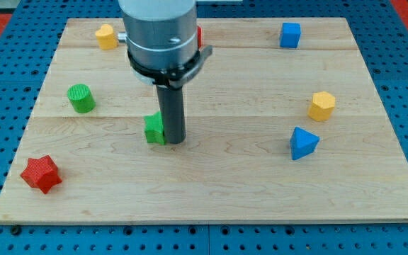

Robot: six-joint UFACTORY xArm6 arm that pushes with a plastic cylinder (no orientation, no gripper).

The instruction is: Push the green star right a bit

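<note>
The green star (154,129) lies on the wooden board (261,184) left of centre, partly hidden by my rod. My tip (173,140) rests on the board touching the star's right side. The arm's grey body hangs over the board's top middle and hides what lies under it.
A green cylinder (81,98) sits at the left. A red star (41,173) lies at the bottom left. A yellow block (106,35) is at the top left. A red block (199,35) peeks out behind the arm. A blue cube (290,35) is at the top right, with a yellow hexagon (321,105) and a blue triangle (303,143) at the right.
</note>
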